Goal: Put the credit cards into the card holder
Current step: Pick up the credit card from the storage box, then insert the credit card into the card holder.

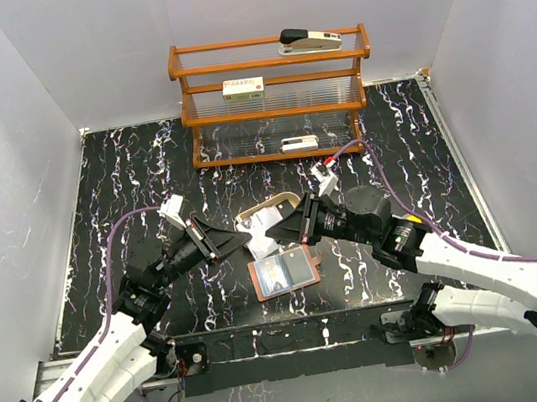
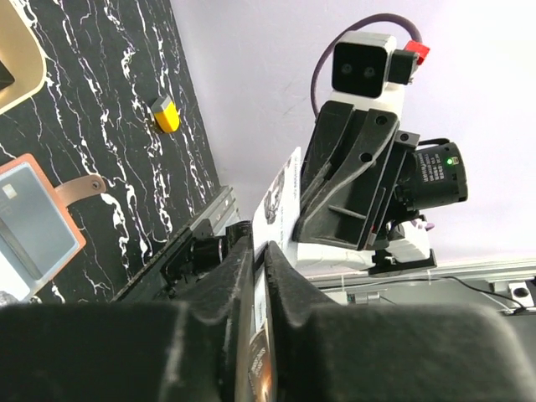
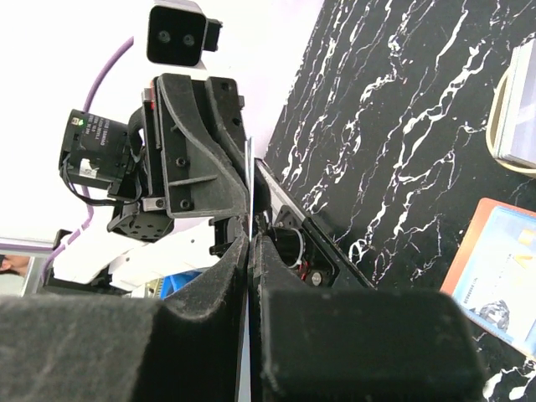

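An open reddish-brown card holder point(image 1: 284, 273) lies flat on the black marbled table, with cards in its bluish pockets. It also shows in the left wrist view point(image 2: 38, 224) and in the right wrist view point(image 3: 501, 266). A white credit card point(image 1: 271, 222) is held in the air above it, between both grippers. My left gripper point(image 1: 249, 235) is shut on the card's left end point(image 2: 282, 194). My right gripper point(image 1: 297, 225) is shut on its right end, where the card shows edge-on point(image 3: 249, 172). In the wrist views each pair of jaws point(image 2: 258, 248) point(image 3: 249, 239) is pressed on the card.
A tan oval tray point(image 1: 284, 200) lies just behind the held card. A wooden rack point(image 1: 273, 94) at the back carries a stapler point(image 1: 310, 40) and white labelled boxes point(image 1: 243, 88). A small yellow object point(image 2: 165, 115) lies on the table. White walls enclose the table.
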`<state>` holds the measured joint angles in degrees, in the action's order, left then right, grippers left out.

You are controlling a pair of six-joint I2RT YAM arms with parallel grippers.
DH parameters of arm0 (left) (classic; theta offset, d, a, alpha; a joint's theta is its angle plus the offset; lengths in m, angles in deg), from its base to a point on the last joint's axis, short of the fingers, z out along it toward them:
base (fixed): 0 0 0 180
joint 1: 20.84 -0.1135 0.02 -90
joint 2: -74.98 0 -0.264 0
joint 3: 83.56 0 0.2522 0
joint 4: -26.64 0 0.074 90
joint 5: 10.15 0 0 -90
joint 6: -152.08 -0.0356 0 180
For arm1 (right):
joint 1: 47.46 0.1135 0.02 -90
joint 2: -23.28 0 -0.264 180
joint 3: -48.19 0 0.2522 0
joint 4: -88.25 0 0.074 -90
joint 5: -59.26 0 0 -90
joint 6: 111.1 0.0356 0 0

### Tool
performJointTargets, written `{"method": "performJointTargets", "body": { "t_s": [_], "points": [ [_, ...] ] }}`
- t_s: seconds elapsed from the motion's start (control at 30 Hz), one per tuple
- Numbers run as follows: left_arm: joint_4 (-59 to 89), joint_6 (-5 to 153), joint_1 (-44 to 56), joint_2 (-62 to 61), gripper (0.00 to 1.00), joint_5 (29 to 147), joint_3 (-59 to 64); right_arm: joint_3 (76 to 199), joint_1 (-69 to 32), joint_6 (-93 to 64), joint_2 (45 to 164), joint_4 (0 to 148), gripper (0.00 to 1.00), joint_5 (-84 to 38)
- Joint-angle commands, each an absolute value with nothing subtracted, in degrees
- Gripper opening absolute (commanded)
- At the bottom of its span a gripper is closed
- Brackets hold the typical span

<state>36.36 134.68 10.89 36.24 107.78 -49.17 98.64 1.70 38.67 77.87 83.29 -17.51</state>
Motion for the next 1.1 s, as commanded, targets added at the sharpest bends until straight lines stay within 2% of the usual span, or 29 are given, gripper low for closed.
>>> {"method": "performJointTargets", "body": {
  "t_s": [0.0, 0.07, 0.17, 0.27, 0.47, 0.7, 1.07],
  "points": [
    [41.61, 135.79, 11.11, 35.96, 0.01, 109.55, -49.66, 98.35, 2.08, 39.56, 78.33, 87.22, 0.03, -16.17],
    [41.23, 135.38, 11.07, 35.96, 0.00, 109.41, -49.67, 97.88, 2.03, 39.52, 78.35, 86.65, 0.08, -16.43],
    [39.27, 134.38, 11.07, 36.17, 0.00, 109.30, -49.77, 97.52, 2.09, 38.52, 77.50, 83.43, 0.25, -18.70],
    [35.17, 132.14, 11.08, 36.70, 0.00, 108.86, -49.65, 97.83, 2.03, 36.33, 76.16, 78.35, 0.38, -22.23],
    [23.84, 125.24, 11.14, 35.09, 0.00, 107.53, -47.12, 101.12, 2.02, 26.55, 77.00, 65.22, 0.52, -30.60],
    [15.03, 119.11, 11.07, 28.35, 0.00, 107.10, -45.49, 106.03, 2.02, 16.31, 85.43, 52.16, 0.58, -39.91],
    [14.95, 119.15, 11.02, 23.35, 0.00, 107.54, -47.58, 106.04, 0.81, 11.30, 95.15, 50.84, 0.63, -42.43]
  ]
}}
